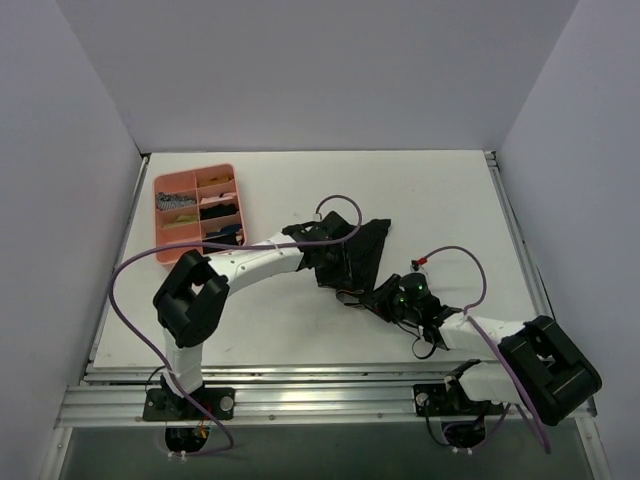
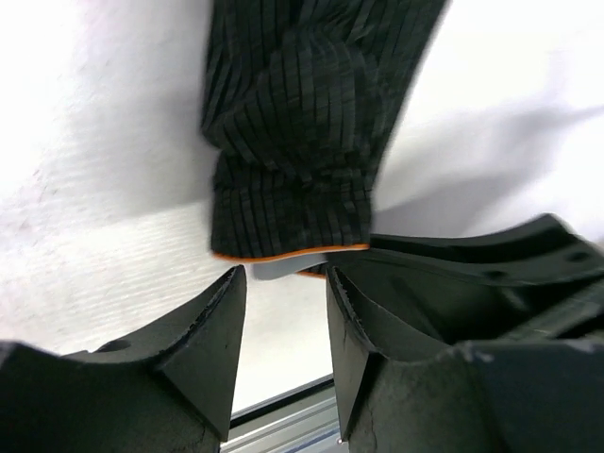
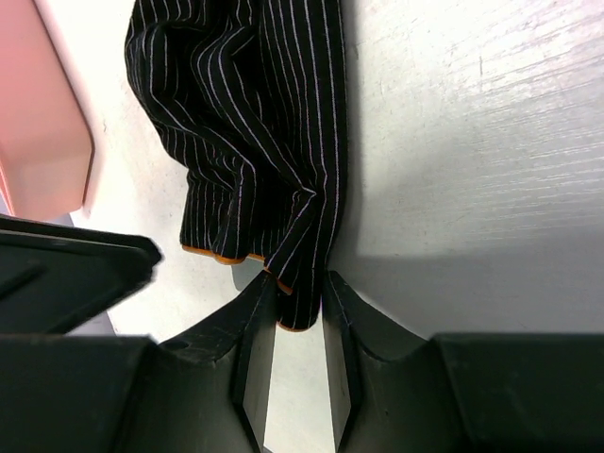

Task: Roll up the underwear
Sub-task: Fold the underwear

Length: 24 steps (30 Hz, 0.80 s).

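The underwear is black pinstriped fabric with an orange-brown band, bunched on the white table mid-right. In the right wrist view my right gripper is shut on a fold of the underwear at its banded edge. In the top view the right gripper sits at the garment's near edge. My left gripper is open, with nothing between its fingers, and the underwear's banded hem lies just beyond the fingertips. In the top view the left gripper is over the garment's left part.
A pink divided tray holding several rolled garments stands at the back left; its corner shows in the right wrist view. The two grippers are close together; the right one shows in the left wrist view. The table's metal front rail runs along the near edge.
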Available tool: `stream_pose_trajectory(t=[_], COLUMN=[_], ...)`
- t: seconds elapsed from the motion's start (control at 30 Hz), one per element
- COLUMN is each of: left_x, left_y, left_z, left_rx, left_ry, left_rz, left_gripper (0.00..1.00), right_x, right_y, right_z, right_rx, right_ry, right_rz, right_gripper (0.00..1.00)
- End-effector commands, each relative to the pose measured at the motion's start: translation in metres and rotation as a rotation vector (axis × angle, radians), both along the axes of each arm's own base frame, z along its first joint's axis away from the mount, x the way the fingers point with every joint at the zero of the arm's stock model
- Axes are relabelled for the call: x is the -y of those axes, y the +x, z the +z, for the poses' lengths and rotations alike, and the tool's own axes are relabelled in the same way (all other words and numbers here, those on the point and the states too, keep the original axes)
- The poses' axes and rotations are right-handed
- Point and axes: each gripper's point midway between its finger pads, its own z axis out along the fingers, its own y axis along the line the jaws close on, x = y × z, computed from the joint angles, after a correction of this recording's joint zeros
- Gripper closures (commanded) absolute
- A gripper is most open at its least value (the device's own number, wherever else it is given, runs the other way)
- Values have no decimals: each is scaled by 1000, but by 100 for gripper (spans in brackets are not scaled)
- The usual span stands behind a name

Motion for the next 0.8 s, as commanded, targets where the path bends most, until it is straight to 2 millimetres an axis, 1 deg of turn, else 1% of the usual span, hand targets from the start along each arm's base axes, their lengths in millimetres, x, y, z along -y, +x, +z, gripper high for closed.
stream_pose_trajectory(t=[0.0,0.03,0.13,0.2,0.23,0.3,0.4,0.47,0.6,0.7,0.73,0.77], left_x=[33,35,44,45,45,49,56,60,61,60,60,60], left_y=[17,15,7,2,1,1,-4,-8,-14,-16,-16,-15], left_z=[43,39,35,27,20,15,1,-1,-18,-25,-26,-26], left_rx=[119,115,117,91,80,84,66,72,37,28,29,29], left_ry=[-130,-122,-128,-122,-111,-117,-110,-101,-83,-68,-67,-65], left_rz=[-56,-69,-109,-115,-117,-122,-153,-171,-170,-165,-164,-163], left_gripper=[53,53,53,53,53,54,57,57,59,65,70,73], right_x=[-2,-3,-3,-4,-4,-4,-3,-3,-6,-6,-6,-6], right_y=[6,6,7,7,7,6,4,3,2,2,1,0], right_z=[1,1,0,0,0,0,-1,-1,-1,-2,-2,-3], right_rx=[26,25,19,21,20,21,24,27,29,27,25,23], right_ry=[0,-1,2,7,6,7,4,6,11,7,7,6], right_rz=[-7,-5,-9,-9,-10,-11,-10,-9,1,6,5,8], right_gripper=[78,78,78,78,78,78,77,77,77,77,77,77])
